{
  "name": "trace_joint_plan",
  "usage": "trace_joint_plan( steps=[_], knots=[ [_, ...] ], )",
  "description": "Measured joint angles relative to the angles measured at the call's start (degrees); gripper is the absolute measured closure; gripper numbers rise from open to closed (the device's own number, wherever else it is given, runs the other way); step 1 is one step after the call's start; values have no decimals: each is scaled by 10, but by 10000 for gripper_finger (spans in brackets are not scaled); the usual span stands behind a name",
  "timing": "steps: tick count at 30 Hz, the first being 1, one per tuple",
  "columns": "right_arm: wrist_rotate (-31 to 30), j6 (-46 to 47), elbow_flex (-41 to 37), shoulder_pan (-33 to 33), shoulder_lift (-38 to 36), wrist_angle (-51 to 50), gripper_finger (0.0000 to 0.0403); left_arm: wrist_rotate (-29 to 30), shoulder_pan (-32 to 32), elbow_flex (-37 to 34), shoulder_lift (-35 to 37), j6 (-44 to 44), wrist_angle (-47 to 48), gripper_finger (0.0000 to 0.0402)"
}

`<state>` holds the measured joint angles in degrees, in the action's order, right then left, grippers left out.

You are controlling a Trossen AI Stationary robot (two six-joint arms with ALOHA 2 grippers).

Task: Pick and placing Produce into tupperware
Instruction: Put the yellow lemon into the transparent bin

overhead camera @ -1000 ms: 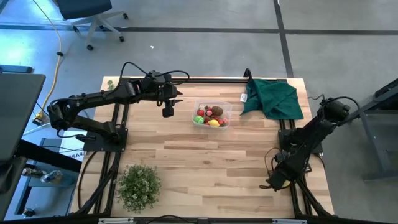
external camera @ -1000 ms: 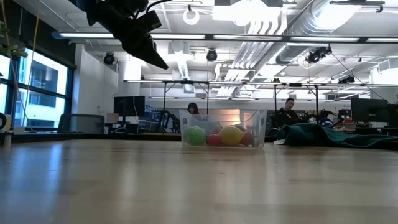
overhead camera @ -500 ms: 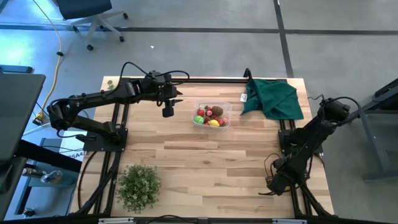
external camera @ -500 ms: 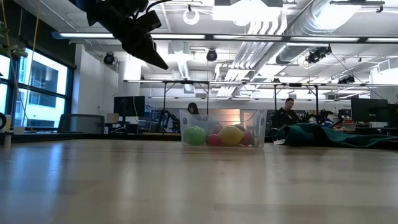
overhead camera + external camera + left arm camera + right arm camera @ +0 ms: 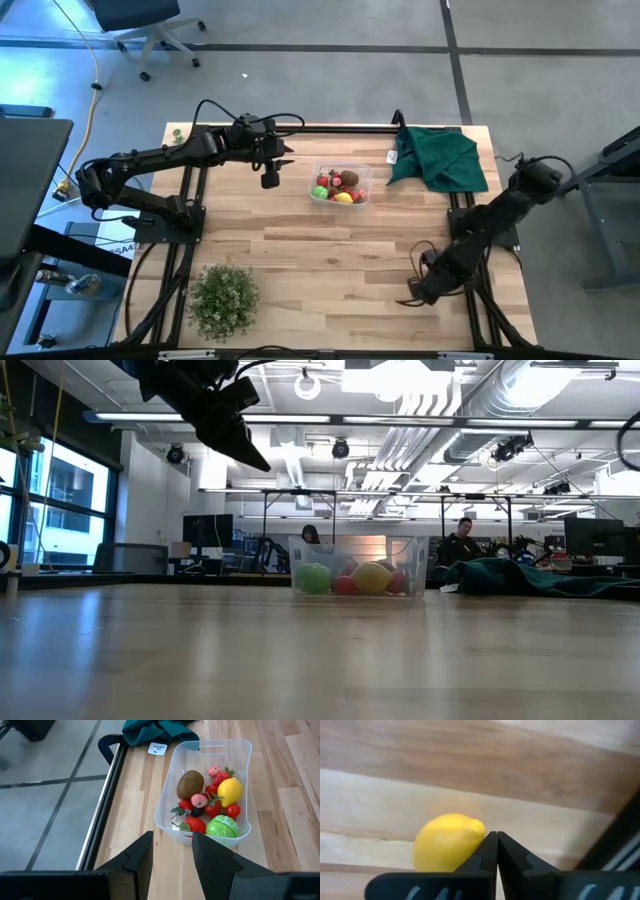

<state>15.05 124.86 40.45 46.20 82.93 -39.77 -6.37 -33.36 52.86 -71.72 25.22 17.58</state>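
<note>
The clear tupperware [image 5: 366, 176] stands on the wood at the far middle, holding produce [image 5: 210, 802]: a kiwi, a lemon, a green ball and small red fruits. My left gripper [image 5: 270, 181] hangs open above the table just left of the tub, which shows past its fingers [image 5: 172, 851]. In the low view it is high at the left [image 5: 232, 422]. A second yellow lemon [image 5: 447, 849] lies on the wood at the near right. My right gripper [image 5: 409, 299] points down beside it, shut [image 5: 496, 838]. My right gripper's shut fingertips [image 5: 489, 845] come from above and stand right beside the loose lemon's pointed end [image 5: 478, 827], which rests on the table. Whether they touch it I cannot tell.
A dark green cloth [image 5: 440, 156] lies at the far right corner with a white tag [image 5: 392, 155] beside it. A bushy plant [image 5: 222, 298] stands at the near left. Black frame rails run along the table's left and right sides. Bare wood lies between tub and near edge.
My right gripper has swung toward the table's left along the near right part and tipped more steeply downward, staying shut. The left arm has kept still.
</note>
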Motion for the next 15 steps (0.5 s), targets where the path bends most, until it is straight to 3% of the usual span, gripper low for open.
trace_joint_plan(
  steps=[7,15],
  knots=[
    [-13,-66,0,-46,27,28,403,0,0,0,0,0,0,277],
    [-31,-79,0,-58,29,30,403,0,0,0,0,0,0,277]
  ],
)
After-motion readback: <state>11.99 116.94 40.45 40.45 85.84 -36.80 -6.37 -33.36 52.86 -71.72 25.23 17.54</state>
